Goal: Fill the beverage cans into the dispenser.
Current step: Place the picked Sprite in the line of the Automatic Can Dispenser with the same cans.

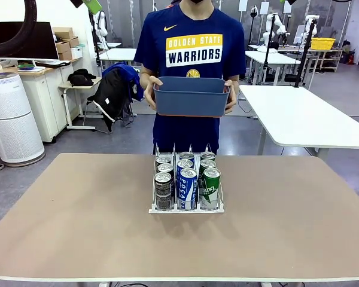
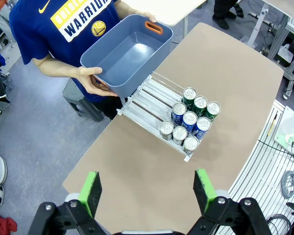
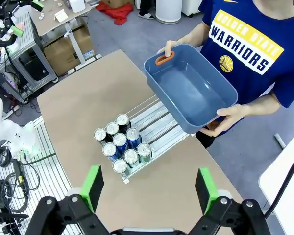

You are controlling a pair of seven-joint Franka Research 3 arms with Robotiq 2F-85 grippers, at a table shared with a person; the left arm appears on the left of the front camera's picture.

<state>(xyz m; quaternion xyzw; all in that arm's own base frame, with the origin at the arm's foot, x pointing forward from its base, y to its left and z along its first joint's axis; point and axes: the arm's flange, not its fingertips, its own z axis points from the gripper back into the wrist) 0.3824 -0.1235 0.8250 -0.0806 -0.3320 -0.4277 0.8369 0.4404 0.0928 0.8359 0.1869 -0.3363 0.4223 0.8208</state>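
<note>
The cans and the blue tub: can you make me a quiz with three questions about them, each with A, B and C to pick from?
1. Where is the tub?
A. Held in the person's hands
B. Standing on the table
C. Lying on the floor

2. How many cans stand in the dispenser?
A. Six
B. Nine
C. Twelve

3. What is inside the tub?
A. Nothing
B. Many cans
C. One green can

Answers:
1 A: one hand grips each end, and the tub is up off the table.
2 B: the wrist views show three rows of three silver tops.
3 A: both wrist views look down on its bare bottom.
</note>
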